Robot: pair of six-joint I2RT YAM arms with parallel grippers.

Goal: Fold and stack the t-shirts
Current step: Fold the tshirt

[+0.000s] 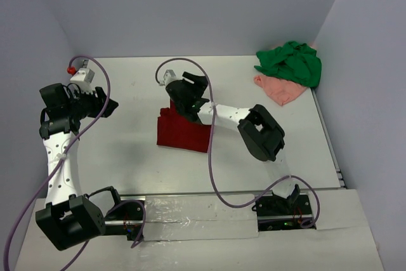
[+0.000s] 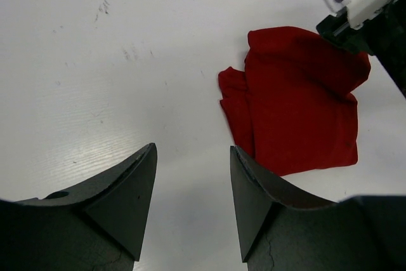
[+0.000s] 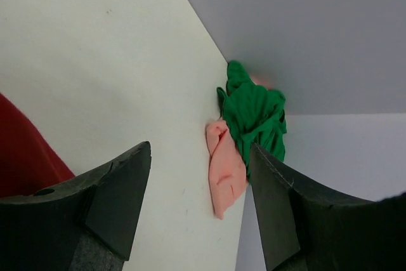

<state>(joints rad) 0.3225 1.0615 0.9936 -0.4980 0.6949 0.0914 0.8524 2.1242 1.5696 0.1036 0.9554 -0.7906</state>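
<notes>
On table (image 1: 127,150), folded dark red t-shirt (image 1: 183,132), right gripper (image 3: 202,201) above its edge, left gripper (image 2: 192,201) aside, both parted, empty

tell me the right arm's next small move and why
Probably swing the open right gripper toward the green t-shirt in the far right corner. The dark red t-shirt lies folded below it, the left gripper is open and off to the side, and the green one sits crumpled on the pink t-shirt.

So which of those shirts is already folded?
The red shirt, a flat rectangle mid-table; the green shirt and pink shirt lie crumpled in the far right corner.
</notes>
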